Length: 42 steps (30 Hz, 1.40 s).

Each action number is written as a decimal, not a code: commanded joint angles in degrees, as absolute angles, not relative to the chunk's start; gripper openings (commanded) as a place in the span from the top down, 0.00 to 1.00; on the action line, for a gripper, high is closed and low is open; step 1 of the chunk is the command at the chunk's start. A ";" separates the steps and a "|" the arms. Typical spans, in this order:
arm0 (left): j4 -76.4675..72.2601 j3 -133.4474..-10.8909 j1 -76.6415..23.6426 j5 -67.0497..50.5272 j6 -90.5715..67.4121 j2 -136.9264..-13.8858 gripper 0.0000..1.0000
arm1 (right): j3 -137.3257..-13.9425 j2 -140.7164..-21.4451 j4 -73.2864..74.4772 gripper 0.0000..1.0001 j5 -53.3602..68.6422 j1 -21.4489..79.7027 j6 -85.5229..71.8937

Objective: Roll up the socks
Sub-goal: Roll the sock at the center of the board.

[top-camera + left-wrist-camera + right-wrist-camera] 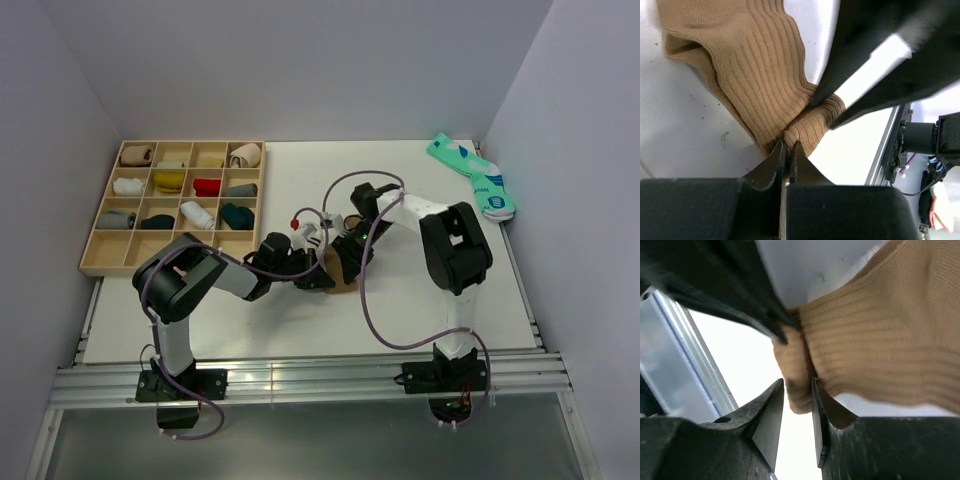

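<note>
A ribbed tan-brown sock (750,65) lies on the white table, mostly hidden under both grippers in the top view, where only a sliver (341,286) shows. My left gripper (788,145) is shut on a bunched fold at the sock's edge. My right gripper (798,382) faces it from the other side. Its jaws stand apart around a fold of the sock (880,335), which touches one finger and leaves a gap to the other. In the top view the left gripper (318,278) and right gripper (350,262) meet mid-table. The teal pair (475,175) lies at the far right corner.
A wooden compartment tray (100,258) holding several rolled socks stands at the back left. The table's metal front rail (300,380) runs along the near edge. Grey walls close in the left, back and right sides.
</note>
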State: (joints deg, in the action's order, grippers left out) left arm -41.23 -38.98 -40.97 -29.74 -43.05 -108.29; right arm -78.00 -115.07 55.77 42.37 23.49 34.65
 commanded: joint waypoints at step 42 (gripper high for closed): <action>9.66 -55.81 -37.97 -33.13 -43.33 -109.69 1.00 | -47.92 -79.20 24.71 0.51 28.04 33.92 41.66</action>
